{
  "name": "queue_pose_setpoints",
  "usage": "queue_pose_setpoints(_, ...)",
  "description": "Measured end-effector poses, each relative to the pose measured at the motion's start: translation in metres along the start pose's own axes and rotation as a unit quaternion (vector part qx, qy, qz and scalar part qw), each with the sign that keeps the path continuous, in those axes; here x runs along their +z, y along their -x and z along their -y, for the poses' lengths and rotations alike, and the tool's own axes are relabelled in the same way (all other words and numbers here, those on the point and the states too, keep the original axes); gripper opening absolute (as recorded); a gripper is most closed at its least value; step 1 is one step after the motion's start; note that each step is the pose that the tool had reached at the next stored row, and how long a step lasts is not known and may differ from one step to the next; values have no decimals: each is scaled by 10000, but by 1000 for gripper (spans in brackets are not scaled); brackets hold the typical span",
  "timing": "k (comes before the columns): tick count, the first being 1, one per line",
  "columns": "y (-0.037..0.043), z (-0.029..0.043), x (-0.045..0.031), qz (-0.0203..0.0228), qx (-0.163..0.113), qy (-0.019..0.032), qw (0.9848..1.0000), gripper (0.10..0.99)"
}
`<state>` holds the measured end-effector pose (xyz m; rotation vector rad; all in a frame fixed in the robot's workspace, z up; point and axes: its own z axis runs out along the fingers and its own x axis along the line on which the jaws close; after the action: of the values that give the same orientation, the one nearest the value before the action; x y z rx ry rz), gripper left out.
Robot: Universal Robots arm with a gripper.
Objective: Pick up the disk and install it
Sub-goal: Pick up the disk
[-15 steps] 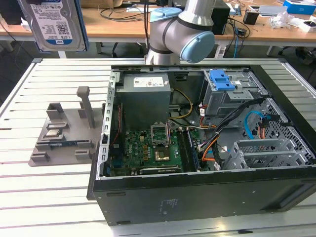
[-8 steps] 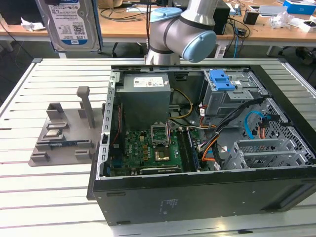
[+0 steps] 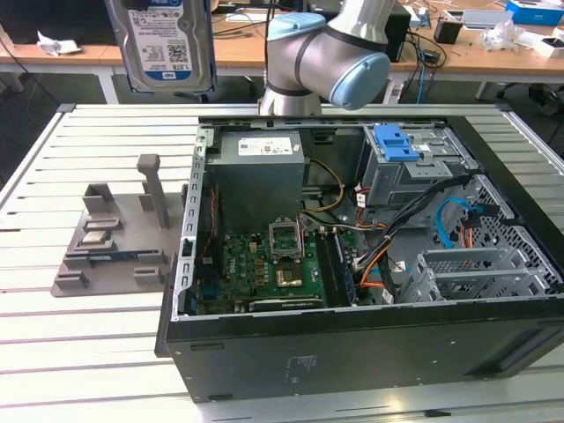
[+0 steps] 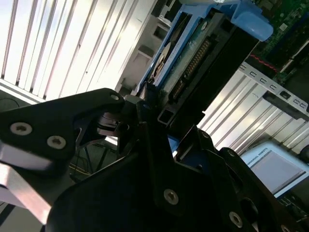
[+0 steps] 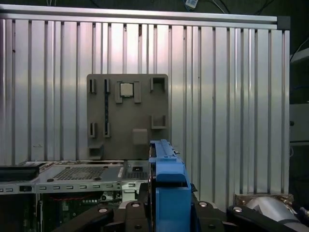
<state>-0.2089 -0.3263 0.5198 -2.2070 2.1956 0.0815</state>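
Observation:
The disk (image 3: 167,44), a silver hard drive with a white-and-blue label in a blue carrier frame, hangs upright high above the table, over the gap between the grey stand and the open case. In the second wrist view my gripper (image 4: 155,116) is shut on the disk (image 4: 193,53), its black fingers (image 4: 91,113) clamping the carrier's end. The first wrist view looks down the carrier's blue edge (image 5: 166,183) between the black fingers (image 5: 212,215).
An open computer case (image 3: 352,330) lies on the slatted aluminium table (image 3: 106,344), with a grey drive cage and blue handle (image 3: 397,145) at its back right. The grey plastic stand (image 3: 119,233) sits on the exterior view's left. My arm (image 3: 330,53) stands behind the case.

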Motion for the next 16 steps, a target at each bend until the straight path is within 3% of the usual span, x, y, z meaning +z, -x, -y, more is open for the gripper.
queue_pose_setpoints(2, -1, 132, -1, 0, 0, 3, 10000, 365)
queue_pose_setpoints(8, -3, 430, -4, 0, 0, 10, 10000, 365)
queue_pose_setpoints(9, -3, 514, -4, 0, 1, 12, 10000, 365)
queue_pose_setpoints(15, -4, 809, -7, 0, 1, 19, 10000, 365)
queue_pose_setpoints(16, -5, 891, -8, 0, 0, 21, 10000, 365)
